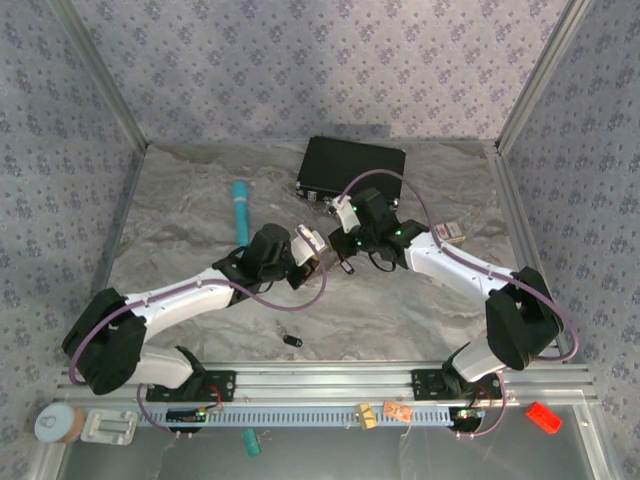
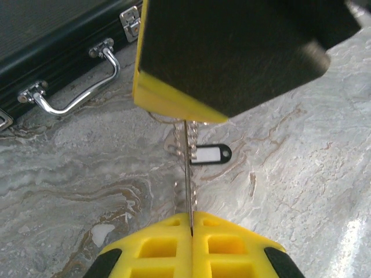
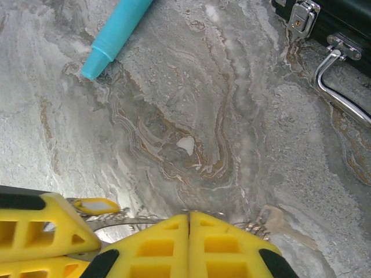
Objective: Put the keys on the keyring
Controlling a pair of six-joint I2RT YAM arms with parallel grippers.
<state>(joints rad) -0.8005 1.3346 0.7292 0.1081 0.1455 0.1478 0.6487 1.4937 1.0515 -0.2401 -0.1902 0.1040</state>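
Both arms meet at mid-table. My left gripper [image 2: 191,219] is shut on the keyring [image 2: 189,174], a thin metal ring seen edge-on, with a beaded chain along it. The ring runs up to the right gripper's yellow finger [image 2: 174,101]. A black key tag with a white label [image 2: 210,154] hangs beside the ring. In the right wrist view my right gripper [image 3: 189,215] is shut on the same keyring [image 3: 124,222], and a yellow-rimmed key [image 3: 95,205] tag sits by the left gripper's finger [image 3: 40,229]. From above, the left gripper [image 1: 312,252] and right gripper [image 1: 343,244] nearly touch.
A black case [image 1: 350,168] with metal handle lies just behind the grippers. The teal pen [image 1: 240,210] lies at the left rear. A small dark object [image 1: 291,340] rests on the marble table [image 1: 400,310] nearer the arm bases. A small pale item [image 1: 452,233] sits at right.
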